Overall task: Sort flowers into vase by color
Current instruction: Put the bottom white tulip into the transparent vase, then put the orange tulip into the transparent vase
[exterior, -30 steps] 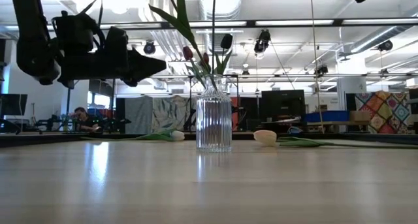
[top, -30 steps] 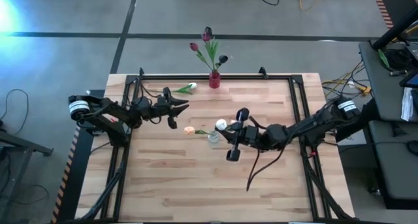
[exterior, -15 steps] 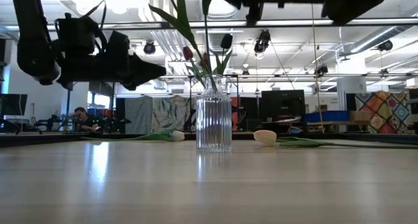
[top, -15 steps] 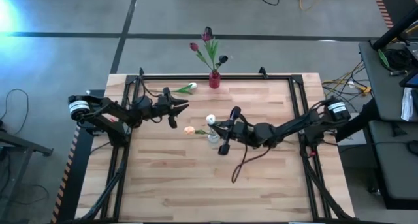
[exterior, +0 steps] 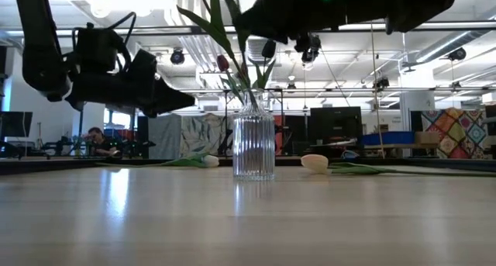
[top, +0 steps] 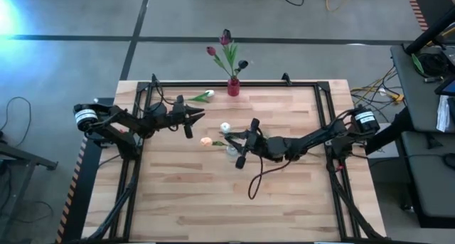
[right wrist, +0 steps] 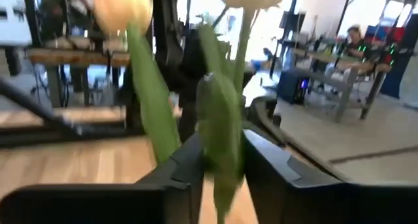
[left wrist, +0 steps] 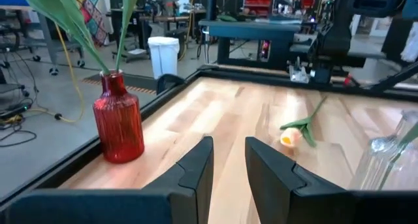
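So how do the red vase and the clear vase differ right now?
The red vase stands at the table's far edge, between the frame rails; the clear vase stands near the middle, beside the right gripper. The red vase holds dark maroon tulips; the clear one has a white tulip at it, held in the right gripper. The red vase is see-through red glass, the clear one colourless. Both stand upright and are ribbed.

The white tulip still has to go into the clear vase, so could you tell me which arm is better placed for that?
The right arm. Its gripper already holds the white tulip by the stem, right beside the clear vase. The left gripper hangs empty near the red vase.
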`<action>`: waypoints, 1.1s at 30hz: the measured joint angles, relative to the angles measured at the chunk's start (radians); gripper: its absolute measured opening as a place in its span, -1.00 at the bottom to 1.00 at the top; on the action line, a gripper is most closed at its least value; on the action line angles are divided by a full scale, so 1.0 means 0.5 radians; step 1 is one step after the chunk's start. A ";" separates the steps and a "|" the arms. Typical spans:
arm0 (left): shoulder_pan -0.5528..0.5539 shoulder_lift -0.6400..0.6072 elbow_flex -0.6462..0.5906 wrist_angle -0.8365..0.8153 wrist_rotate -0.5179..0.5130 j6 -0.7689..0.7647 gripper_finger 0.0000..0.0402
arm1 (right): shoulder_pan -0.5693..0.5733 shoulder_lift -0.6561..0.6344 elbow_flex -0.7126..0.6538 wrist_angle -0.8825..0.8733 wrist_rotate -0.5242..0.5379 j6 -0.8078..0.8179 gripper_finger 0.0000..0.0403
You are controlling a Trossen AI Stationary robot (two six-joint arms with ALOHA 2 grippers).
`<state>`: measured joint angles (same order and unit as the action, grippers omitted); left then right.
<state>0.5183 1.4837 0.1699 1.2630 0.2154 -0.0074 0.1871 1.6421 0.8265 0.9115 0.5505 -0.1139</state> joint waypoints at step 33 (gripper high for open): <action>0.076 -0.007 0.100 -0.493 -0.101 0.151 -0.63 | 0.102 -0.682 0.000 -1.622 0.052 0.268 -0.33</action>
<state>0.5564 1.4803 0.2199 1.0164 0.1650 0.0683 0.2382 1.3008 0.8265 0.1006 0.5762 0.0201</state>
